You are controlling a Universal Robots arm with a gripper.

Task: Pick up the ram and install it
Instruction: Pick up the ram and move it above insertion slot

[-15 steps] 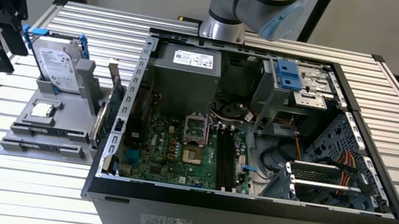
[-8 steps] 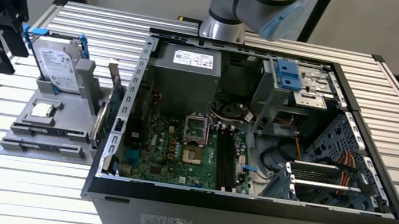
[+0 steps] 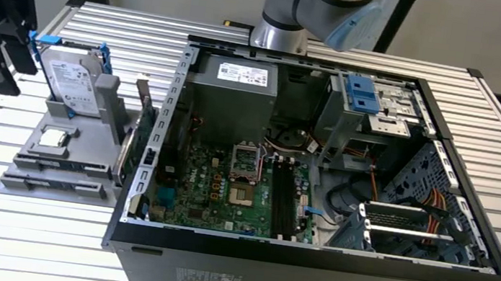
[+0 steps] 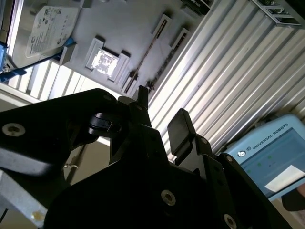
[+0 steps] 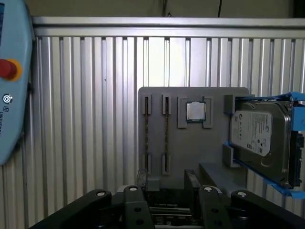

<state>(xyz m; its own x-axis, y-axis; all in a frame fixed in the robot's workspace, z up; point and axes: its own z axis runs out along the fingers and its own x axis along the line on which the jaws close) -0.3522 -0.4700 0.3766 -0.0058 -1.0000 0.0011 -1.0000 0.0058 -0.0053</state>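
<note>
Open, empty end effector [image 5: 166, 175], long thin blue-green ram stick [image 5: 166, 133] straight ahead: likely light, stiff, breakable, best pinched across flat sides.

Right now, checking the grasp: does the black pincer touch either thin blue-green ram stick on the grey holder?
Apart. The exterior view shows the pincer well off both ram sticks.

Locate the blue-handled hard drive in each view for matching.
Exterior view: hard drive upright in the gray holder, toward the exterior view's left.
Second wrist view: hard drive at the holder's end.
First wrist view: hard drive at the holder's end.
Shared landmark: the square chip beside it.
</note>
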